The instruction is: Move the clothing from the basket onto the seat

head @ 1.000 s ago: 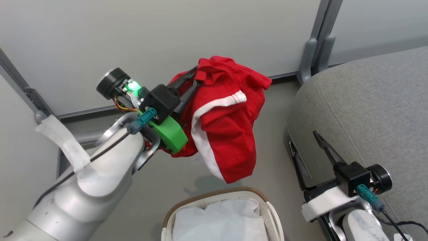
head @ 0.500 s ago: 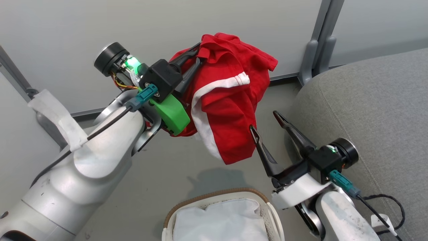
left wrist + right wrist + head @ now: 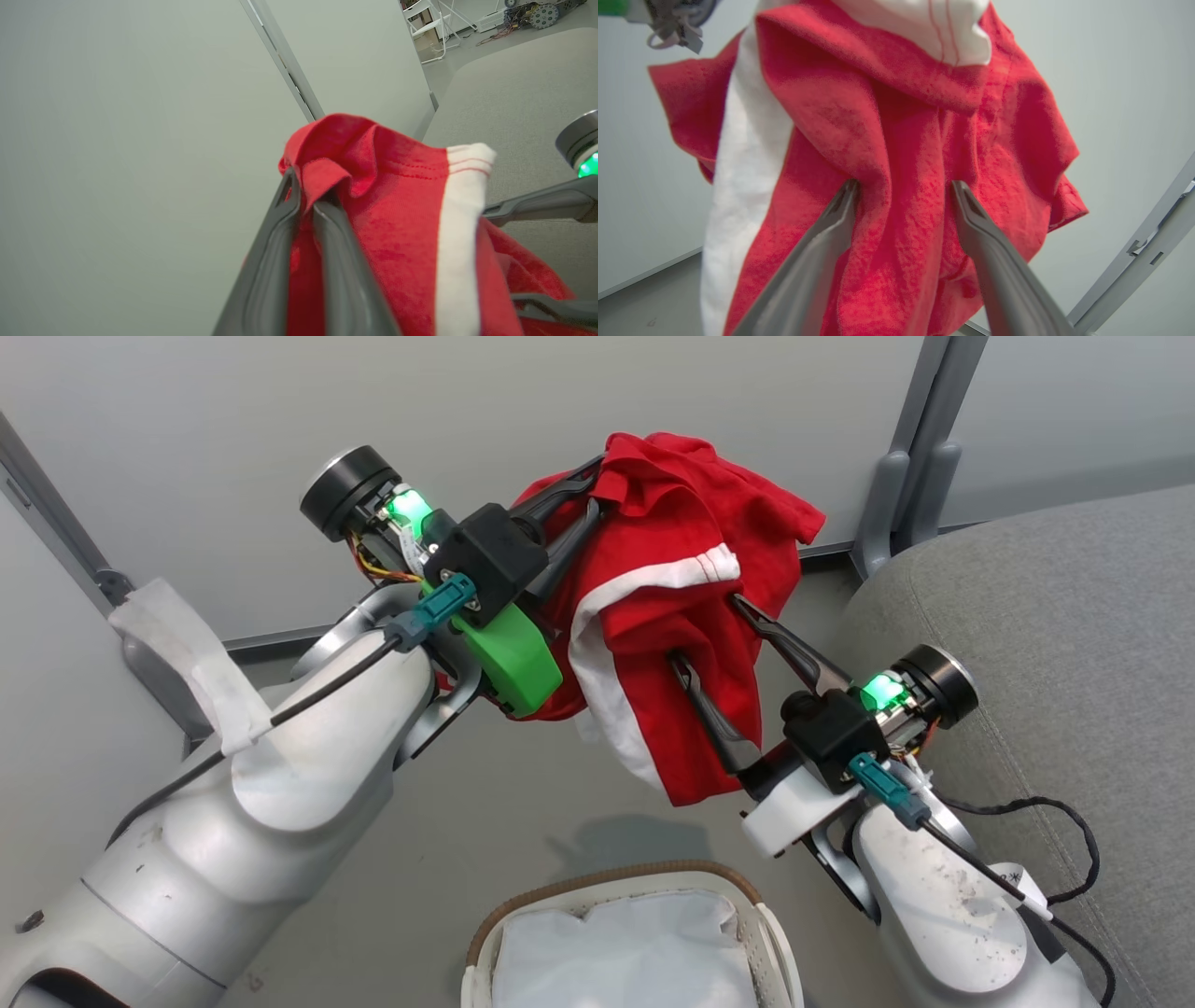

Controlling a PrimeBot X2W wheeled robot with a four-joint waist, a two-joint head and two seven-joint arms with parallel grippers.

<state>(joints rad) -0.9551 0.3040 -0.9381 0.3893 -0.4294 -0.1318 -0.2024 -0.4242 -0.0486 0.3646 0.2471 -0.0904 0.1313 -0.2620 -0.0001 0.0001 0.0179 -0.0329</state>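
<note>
- Above the basket point(image 3: 597, 882), head view: the clothing point(image 3: 672, 616) is held aloft, clenched in the left hand point(image 3: 596, 490), near the seat point(image 3: 1046, 616).
- Left wrist view: its red edge is pinched tight.
- Right wrist view: the right hand point(image 3: 904, 184) is spread wide around the hanging cloth. Closing it, then a carry to the seat, is judged next.

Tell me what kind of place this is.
Probably a robotics lab or test bay, not a home: pale partition panels on grey metal posts, and beyond the grey seat, a white chair and cabled equipment.
</note>
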